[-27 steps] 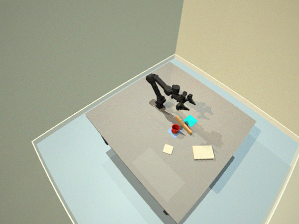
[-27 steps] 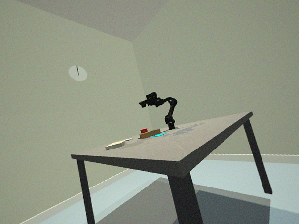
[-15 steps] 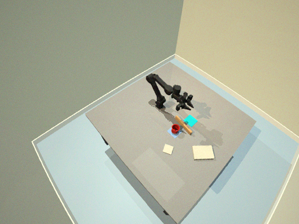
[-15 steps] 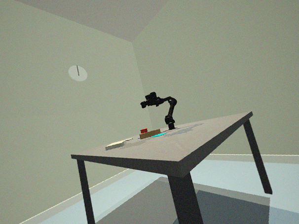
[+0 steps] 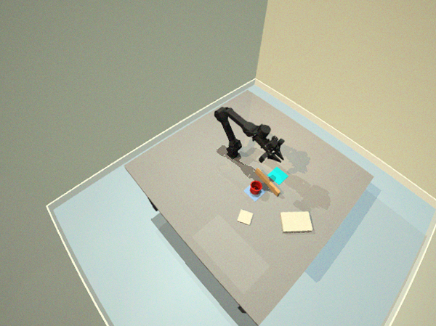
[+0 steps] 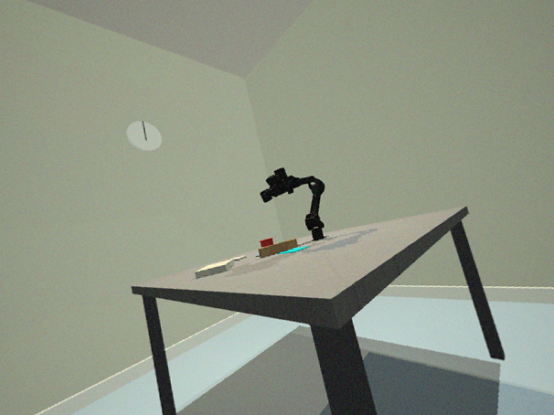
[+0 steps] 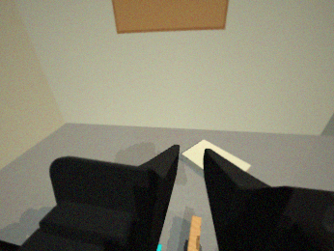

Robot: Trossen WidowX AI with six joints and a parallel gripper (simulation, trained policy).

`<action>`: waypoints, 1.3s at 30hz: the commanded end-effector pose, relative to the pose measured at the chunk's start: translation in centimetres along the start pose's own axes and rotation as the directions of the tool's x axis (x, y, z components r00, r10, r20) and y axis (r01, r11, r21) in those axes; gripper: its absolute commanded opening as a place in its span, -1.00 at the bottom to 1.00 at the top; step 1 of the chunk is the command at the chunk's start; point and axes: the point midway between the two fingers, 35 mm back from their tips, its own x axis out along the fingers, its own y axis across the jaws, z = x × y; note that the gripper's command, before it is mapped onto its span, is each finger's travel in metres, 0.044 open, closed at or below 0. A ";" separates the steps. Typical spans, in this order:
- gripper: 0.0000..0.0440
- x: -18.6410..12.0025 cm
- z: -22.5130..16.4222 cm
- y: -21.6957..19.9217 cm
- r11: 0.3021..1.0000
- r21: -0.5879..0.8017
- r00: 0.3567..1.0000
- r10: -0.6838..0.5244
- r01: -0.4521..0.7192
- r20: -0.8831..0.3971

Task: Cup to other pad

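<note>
The red cup (image 5: 255,187) (image 6: 266,243) stands upright on the blue pad (image 5: 255,197). Its marbles cannot be made out. The cyan pad (image 5: 278,175) (image 6: 295,250) lies bare on the other side of the low wooden bar; only a speck of it (image 7: 159,248) shows in the wrist view. My gripper (image 5: 282,160) (image 6: 266,196) (image 7: 191,152) is in the air, high above the table and away from the cup, pointing outward over the cyan pad's side. Its fingers are close together with a narrow gap and nothing between them. The cup is outside the wrist view.
The orange-brown wooden bar (image 5: 267,181) (image 6: 278,248) (image 7: 194,232) stands between the two pads, close beside the cup. A large cream block (image 5: 296,221) (image 6: 214,269) (image 7: 195,152) and a small cream block (image 5: 245,217) (image 6: 239,258) lie farther from the arm's base.
</note>
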 end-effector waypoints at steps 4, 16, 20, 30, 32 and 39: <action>-0.56 0.7 -0.6 0.5 0.999 0.042 0.995 0.003 0.001 -0.104; -0.60 1.7 -2.1 1.3 0.996 0.090 0.955 0.003 0.025 -0.298; -0.58 2.0 -2.7 1.5 0.995 0.097 0.932 -0.001 0.038 -0.362; -0.54 2.4 -4.4 1.6 0.993 0.089 0.856 -0.019 0.075 -0.516; -0.53 2.4 -4.8 1.6 0.993 0.084 0.838 -0.024 0.082 -0.545; -0.50 2.5 -6.0 1.3 0.993 0.057 0.767 -0.044 0.104 -0.640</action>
